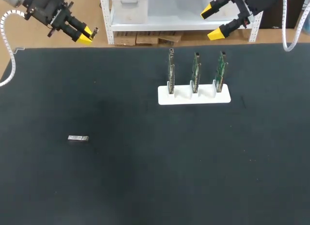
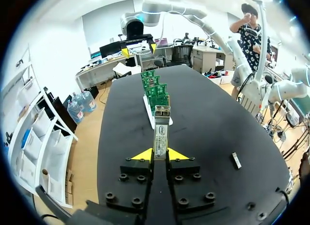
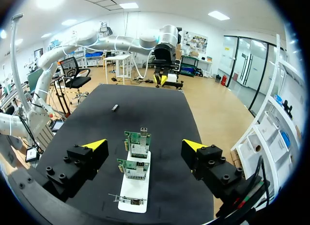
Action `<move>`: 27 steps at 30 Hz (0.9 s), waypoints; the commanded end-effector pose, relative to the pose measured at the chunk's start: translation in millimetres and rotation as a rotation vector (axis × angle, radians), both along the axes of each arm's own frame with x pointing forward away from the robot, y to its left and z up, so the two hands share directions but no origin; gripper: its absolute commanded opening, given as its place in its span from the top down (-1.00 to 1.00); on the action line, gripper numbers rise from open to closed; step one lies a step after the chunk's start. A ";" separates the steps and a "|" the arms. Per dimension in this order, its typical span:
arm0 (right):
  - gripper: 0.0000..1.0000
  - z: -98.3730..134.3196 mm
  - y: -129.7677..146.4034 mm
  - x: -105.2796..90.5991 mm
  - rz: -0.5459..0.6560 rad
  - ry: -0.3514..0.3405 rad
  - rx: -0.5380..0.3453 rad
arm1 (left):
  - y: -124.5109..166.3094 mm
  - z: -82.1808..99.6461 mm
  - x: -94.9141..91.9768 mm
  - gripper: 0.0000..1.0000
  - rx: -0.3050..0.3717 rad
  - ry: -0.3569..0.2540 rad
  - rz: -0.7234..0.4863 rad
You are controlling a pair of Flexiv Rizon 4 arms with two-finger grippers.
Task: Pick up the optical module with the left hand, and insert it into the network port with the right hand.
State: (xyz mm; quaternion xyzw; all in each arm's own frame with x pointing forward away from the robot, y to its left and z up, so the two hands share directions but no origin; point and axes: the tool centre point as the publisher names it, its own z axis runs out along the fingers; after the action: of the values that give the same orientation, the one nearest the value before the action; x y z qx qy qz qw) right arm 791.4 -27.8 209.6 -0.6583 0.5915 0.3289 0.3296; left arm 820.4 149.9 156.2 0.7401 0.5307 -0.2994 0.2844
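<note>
My left gripper [image 1: 83,35] hangs above the table's far left corner, shut on a silver optical module [image 2: 161,130] that sticks out ahead of its yellow fingertips [image 2: 143,154]; the module's tip [image 1: 95,30] is small in the head view. A second module [image 1: 77,138] lies flat on the black mat at the left, apart from both grippers. Three green network cards [image 1: 195,70] stand upright in a white holder [image 1: 193,98]. My right gripper [image 1: 213,22] is open and empty above the far edge, behind the cards [image 3: 137,145].
The black table mat [image 1: 155,176] spreads around the holder and the loose module [image 2: 236,160]. The loose module [image 3: 115,107] also shows far beyond the cards in the right wrist view. A white shelf rack [image 1: 145,21] stands just past the far edge.
</note>
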 end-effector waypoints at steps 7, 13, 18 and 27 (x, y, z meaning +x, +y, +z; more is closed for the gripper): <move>-1.00 0.1 -0.2 -1.6 -0.003 -0.002 0.000 | -3.5 4.2 7.8 1.00 0.006 0.008 -0.012; -1.00 0.1 -0.2 -1.6 -0.003 -0.002 0.000 | -24.6 16.2 29.0 1.00 -0.029 -0.023 -0.044; -1.00 0.1 -0.2 -1.6 -0.003 -0.002 0.000 | -41.5 26.0 43.4 1.00 -0.054 -0.026 -0.060; -1.00 0.1 -0.2 -1.6 -0.003 -0.002 0.000 | -61.7 47.7 65.9 1.00 -0.068 -0.069 -0.090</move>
State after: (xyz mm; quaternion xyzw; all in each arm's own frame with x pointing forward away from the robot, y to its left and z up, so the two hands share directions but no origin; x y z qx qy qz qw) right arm 791.4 -27.8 209.6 -0.6583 0.5915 0.3289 0.3296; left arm 856.4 95.7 196.2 0.7417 0.4964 -0.2729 0.3591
